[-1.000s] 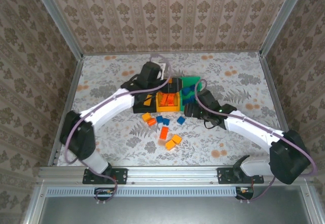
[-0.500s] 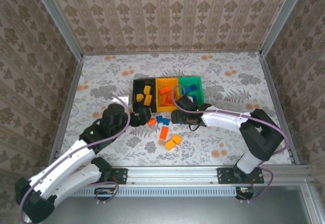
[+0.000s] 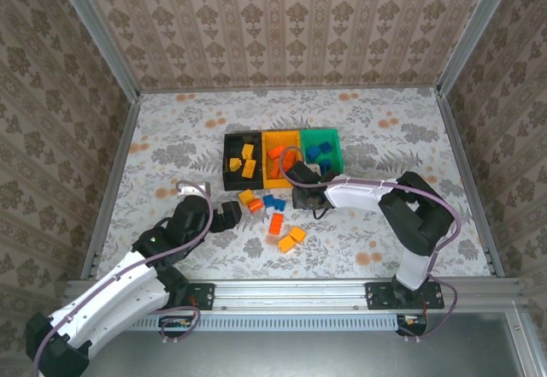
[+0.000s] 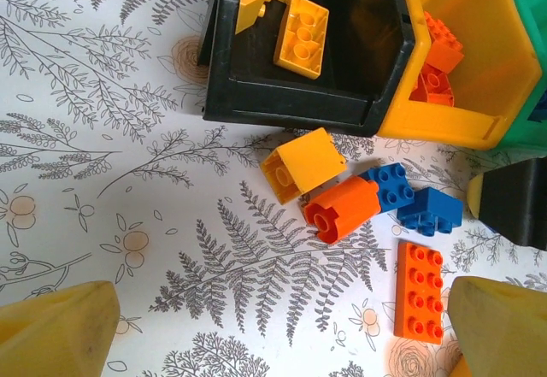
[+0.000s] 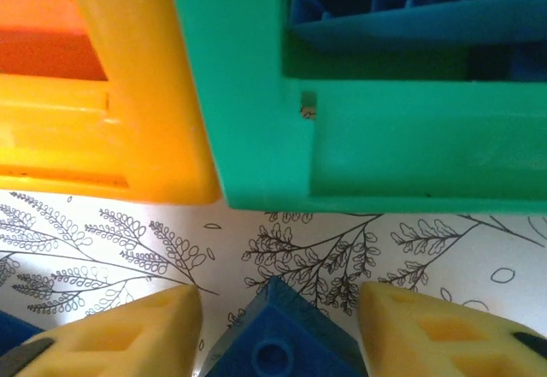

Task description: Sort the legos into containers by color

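Observation:
The containers stand in a row: black bin (image 3: 235,160), orange-yellow bin (image 3: 279,156), green bin (image 3: 324,149). Yellow legos (image 4: 299,39) lie in the black one, red-orange ones (image 4: 436,61) in the orange-yellow one, blue ones (image 5: 410,9) in the green one. Just in front of the green bin's wall (image 5: 385,146), my right gripper (image 3: 305,196) is closing on a blue brick (image 5: 278,343), a finger at each side. My left gripper (image 4: 282,334) is open over bare table. Ahead of it lie a yellow brick (image 4: 301,165), a red-orange cylinder (image 4: 342,209), two blue bricks (image 4: 395,185) and a flat orange plate (image 4: 420,290).
Two yellow-orange bricks (image 3: 291,238) lie nearer the front edge. Metal rails (image 3: 111,172) and patterned walls close in the table on three sides. The right arm's elbow (image 3: 410,210) stands right of the loose pile.
My left arm has pulled back from over the bins to the near left. My right gripper moved left to the bins' front and is closing round the blue brick.

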